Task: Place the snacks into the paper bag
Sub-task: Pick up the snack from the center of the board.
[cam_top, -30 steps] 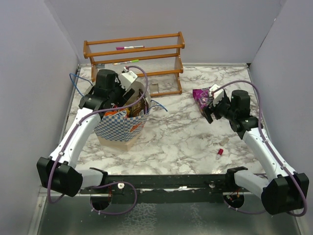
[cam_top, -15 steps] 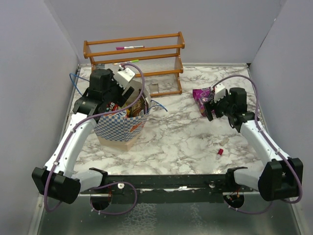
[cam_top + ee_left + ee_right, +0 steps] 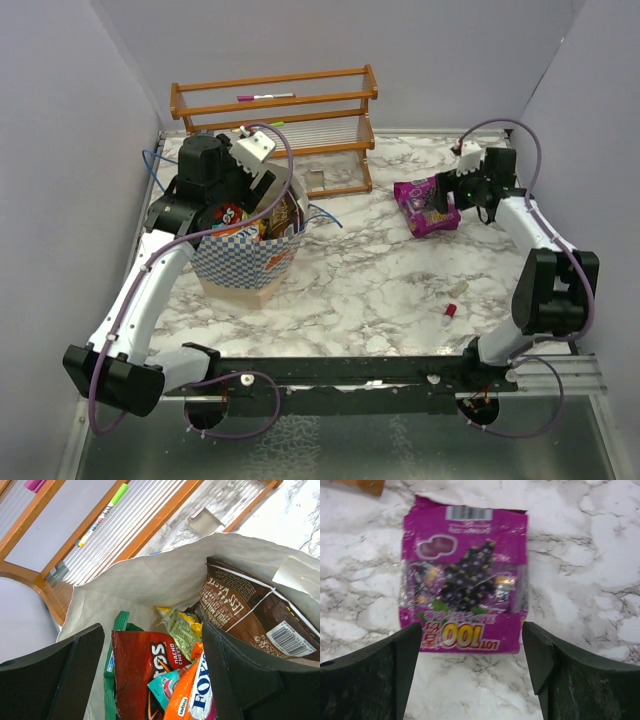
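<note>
The blue-and-white checkered paper bag [image 3: 245, 265] stands at the left of the marble table. My left gripper [image 3: 258, 212] hangs open over its mouth, holding nothing. Inside the paper bag [image 3: 150, 577] lie snacks: red Doritos [image 3: 142, 662], a green packet [image 3: 111, 672], a brown bag [image 3: 245, 610], a light-green pack [image 3: 182, 630], a teal one [image 3: 165, 687] and an orange pack [image 3: 197, 692]. A magenta candy pack [image 3: 428, 206] lies flat on the table at the right. My right gripper [image 3: 455, 188] hovers open just beside it; in the right wrist view the magenta pack [image 3: 465, 595] reaches in between the open fingers [image 3: 470, 630].
A wooden rack [image 3: 275, 110] with markers stands at the back, close behind the bag. A tiny red-pink cap [image 3: 451, 311] lies at the front right. Purple walls close in on both sides; my right arm is folded close to the right wall.
My right arm has folded back toward the right wall and its gripper now sits at the right of the magenta pack, which is now less hidden. The left gripper shifted slightly over the bag.
</note>
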You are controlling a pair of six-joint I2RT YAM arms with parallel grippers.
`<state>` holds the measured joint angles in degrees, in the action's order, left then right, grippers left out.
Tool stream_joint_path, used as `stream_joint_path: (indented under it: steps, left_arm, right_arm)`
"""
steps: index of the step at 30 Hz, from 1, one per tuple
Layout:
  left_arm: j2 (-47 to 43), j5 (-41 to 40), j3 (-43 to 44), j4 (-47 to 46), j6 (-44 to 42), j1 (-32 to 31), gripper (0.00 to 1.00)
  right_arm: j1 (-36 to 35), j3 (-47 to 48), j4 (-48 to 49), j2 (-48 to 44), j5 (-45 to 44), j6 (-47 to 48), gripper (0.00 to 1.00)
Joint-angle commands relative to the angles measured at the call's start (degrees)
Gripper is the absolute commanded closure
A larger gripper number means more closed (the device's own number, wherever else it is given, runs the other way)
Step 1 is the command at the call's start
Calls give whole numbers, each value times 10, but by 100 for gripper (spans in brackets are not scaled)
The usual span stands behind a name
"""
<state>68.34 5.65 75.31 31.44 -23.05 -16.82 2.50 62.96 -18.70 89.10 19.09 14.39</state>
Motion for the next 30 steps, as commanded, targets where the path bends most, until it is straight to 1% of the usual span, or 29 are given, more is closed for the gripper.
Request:
stream_joint_path:
  steps: [1,5,9,14,18,20,22,25,28,30]
  left_arm:
    - [-6,24,20,-7,8,4,18]
    - [0,24,32,-1,4,4,18]
    - [2,23,41,3,0,4,18]
    - [1,26,45,8,-3,4,18]
    - [-5,30,56,14,-8,4,18]
    - [-6,33,70,21,-8,4,17]
    - [-8,44,87,25,-8,4,17]
    - [-10,78,108,26,5,4,15]
    - [-6,117,120,17,19,4,15]
    - [0,136,130,11,31,4,15]
  right_arm:
    - [51,74,-30,72,63,-13,20]
    - [74,138,-81,144,120,-4,23]
    - [78,175,-116,191,159,11,23]
    - [81,197,-137,229,182,16,24]
    - [83,200,-135,246,173,24,24]
    - [86,203,-136,257,183,32,25]
    - [87,206,-140,266,206,47,28]
    - [87,210,-147,283,237,60,36]
    - [87,216,-155,297,254,69,48]
    - [87,223,-167,300,265,80,58]
